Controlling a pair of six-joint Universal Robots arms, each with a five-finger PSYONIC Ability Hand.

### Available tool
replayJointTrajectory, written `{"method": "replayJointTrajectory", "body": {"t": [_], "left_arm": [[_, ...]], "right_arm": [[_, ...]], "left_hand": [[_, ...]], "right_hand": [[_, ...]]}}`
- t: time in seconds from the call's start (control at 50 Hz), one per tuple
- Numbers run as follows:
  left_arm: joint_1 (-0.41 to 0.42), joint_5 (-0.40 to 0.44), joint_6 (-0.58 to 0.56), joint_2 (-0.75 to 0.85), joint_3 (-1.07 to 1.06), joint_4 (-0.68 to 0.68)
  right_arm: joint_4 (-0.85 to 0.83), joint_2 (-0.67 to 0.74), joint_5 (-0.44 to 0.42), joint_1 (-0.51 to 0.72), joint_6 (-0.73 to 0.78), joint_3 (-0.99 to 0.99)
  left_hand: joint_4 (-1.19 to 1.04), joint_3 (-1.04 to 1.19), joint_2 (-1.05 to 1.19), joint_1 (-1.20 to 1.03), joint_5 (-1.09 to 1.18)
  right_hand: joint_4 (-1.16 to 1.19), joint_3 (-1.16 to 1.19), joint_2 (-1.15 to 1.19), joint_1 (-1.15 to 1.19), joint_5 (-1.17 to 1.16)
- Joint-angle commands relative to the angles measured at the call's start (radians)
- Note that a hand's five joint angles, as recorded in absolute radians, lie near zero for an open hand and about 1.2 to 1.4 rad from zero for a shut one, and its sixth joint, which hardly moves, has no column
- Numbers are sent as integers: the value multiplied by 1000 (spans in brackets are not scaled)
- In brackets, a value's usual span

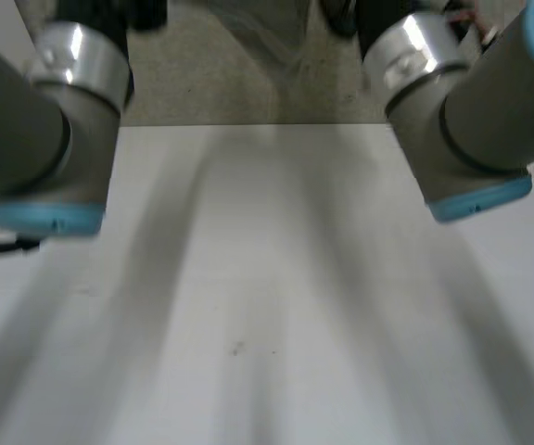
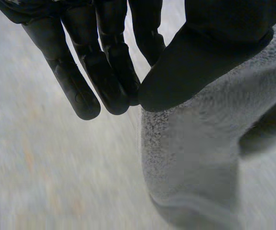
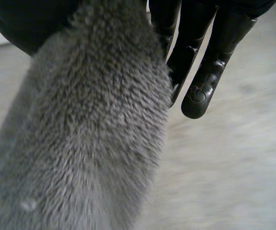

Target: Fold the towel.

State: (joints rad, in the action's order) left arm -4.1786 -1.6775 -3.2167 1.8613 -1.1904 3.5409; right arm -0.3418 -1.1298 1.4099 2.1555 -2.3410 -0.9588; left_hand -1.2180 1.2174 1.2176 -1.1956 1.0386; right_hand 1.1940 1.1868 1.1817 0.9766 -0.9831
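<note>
In the left wrist view my left hand pinches a grey towel between its thumb and straight fingers. The cloth hangs down from that grip in a thick fold. My right hand holds the same fluffy grey towel in the right wrist view, the pile clamped between its thumb and fingers and trailing away below the palm. Which corner or edge each hand holds is hidden.
The white table stretches ahead in the head view, its far edge meeting a speckled floor. My left arm and right arm reach up and forward above it.
</note>
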Motion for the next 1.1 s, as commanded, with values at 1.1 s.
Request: {"method": "replayJointTrajectory", "body": {"t": [1.1], "left_arm": [[189, 13, -3, 4, -673, -56]], "right_arm": [[161, -142, 54, -371, -621, -917]], "left_hand": [[-178, 179, 179, -201, 183]], "right_hand": [[-184, -177, -172, 33, 148]]}}
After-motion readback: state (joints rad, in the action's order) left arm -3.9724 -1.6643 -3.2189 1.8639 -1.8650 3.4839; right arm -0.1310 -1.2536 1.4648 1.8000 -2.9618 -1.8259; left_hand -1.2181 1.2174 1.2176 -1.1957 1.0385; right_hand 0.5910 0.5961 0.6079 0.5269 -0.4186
